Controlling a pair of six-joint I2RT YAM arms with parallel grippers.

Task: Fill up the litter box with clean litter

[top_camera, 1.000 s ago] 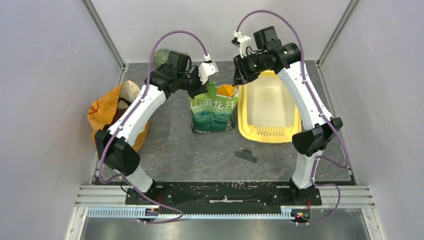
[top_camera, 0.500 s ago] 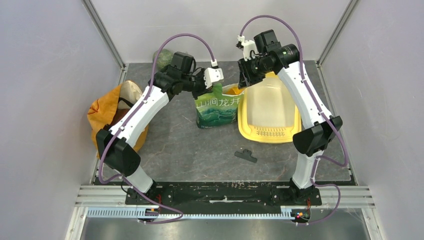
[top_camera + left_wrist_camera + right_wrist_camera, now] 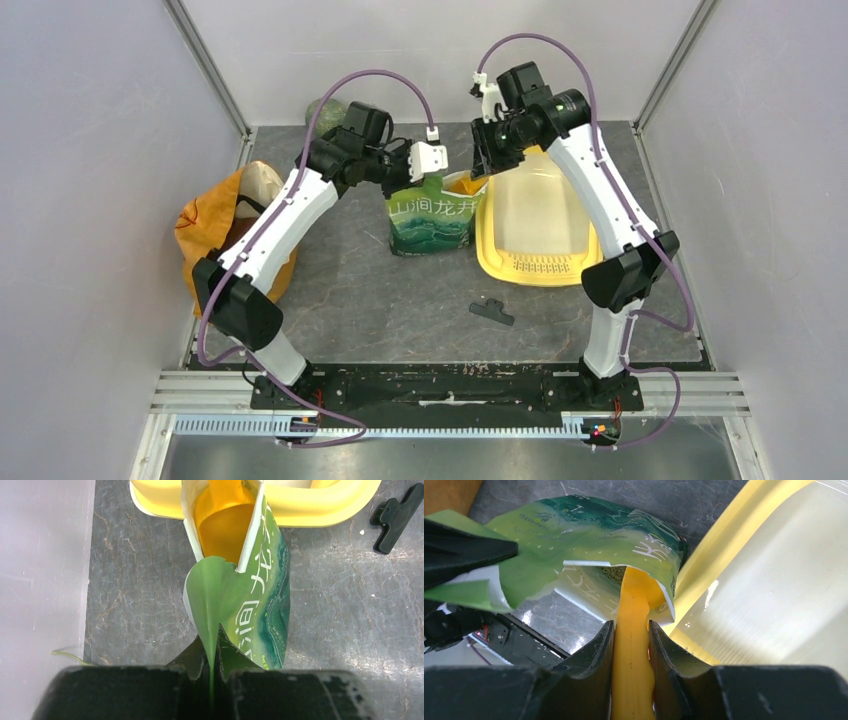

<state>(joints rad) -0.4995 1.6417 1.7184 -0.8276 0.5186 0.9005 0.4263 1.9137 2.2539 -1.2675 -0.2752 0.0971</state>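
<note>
Right now everything turns on one sideways relation: the litter box [image 3: 540, 270] lies immediately to the right of the green pouch [image 3: 432, 215], its left rim touching or just beside the pouch wall, and that is the side my right arm works from. The left tool [image 3: 212, 652] is pinched shut on the pouch's top edge and holds the mouth open and upright. The right tool [image 3: 630, 630] is closed narrowly on the handle of the orange scoop [image 3: 631, 680], whose bowl reaches down into the pouch mouth. In the right wrist view the handle runs straight out from the tool, with the pale basin of the box off to its right. The box's long axis runs away from the arm bases, grille end nearest me, and its far end sits under the right wrist. The basin looks bare. The clean litter [image 3: 610, 575] shows only as a small speckled patch deep in the mouth, and I cannot tell how much sits in the bowl. I judge the loaded scoop needs to rise clear of the pouch lip, travel a short way right over the yellow rim, then tip above the basin. The right arm is plainly the nearer one. The pouch stands on the surface [image 3: 400, 300], and dragging the lip could topple it.
</note>
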